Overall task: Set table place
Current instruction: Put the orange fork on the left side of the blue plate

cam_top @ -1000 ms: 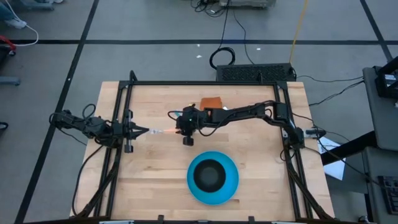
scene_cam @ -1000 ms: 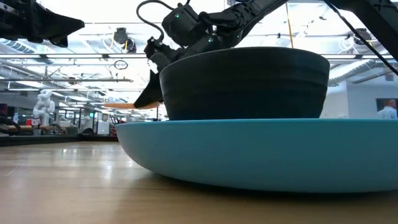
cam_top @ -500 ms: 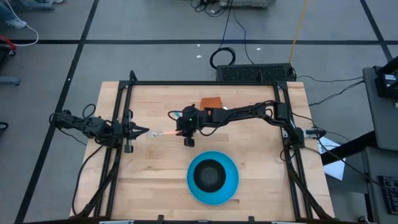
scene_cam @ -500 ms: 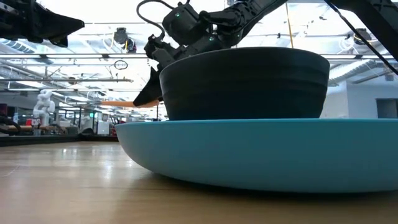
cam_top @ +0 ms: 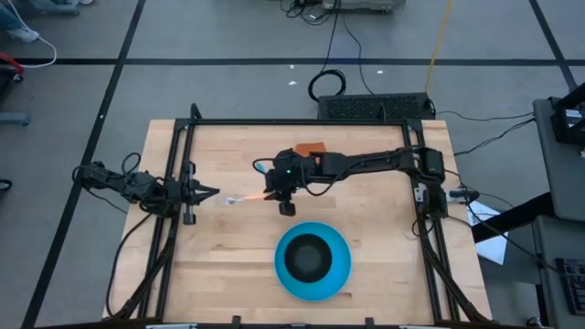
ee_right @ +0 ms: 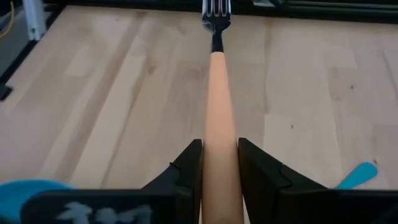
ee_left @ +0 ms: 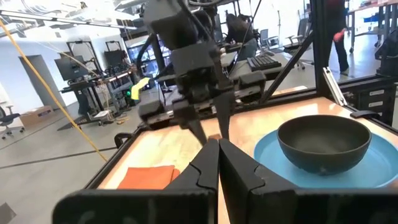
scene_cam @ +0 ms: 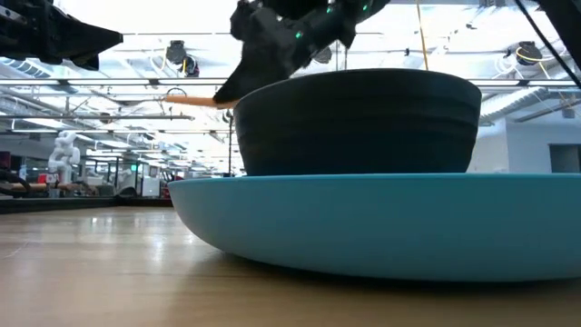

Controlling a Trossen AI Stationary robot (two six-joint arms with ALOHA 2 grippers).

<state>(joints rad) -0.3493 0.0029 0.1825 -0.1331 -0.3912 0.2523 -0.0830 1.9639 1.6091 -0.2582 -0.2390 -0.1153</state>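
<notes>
My right gripper is over the middle of the table, shut on the orange-handled fork. The fork's metal head points toward the table's left edge. The black bowl stands in the blue plate near the front edge. The spoon's blue handle lies on the wood beside the right gripper; its dark end is hidden. My left gripper waits shut at the table's left side, its tips just short of the fork's head. My right gripper pinches the fork's orange handle between its two fingers, at the end away from the head. The fork sticks out forward along the fingers, toward the table's left. It hangs about level, clear of the table.
A folded orange cloth lies at the far middle of the table, behind the right arm. The black frame rails run along the left, far and right sides. Bare wood lies left and right of the plate.
My right gripper has risen with the fork and gone a little toward the table's right edge. The fork, low over the table a second ago, is now lifted well clear and stays about level.
</notes>
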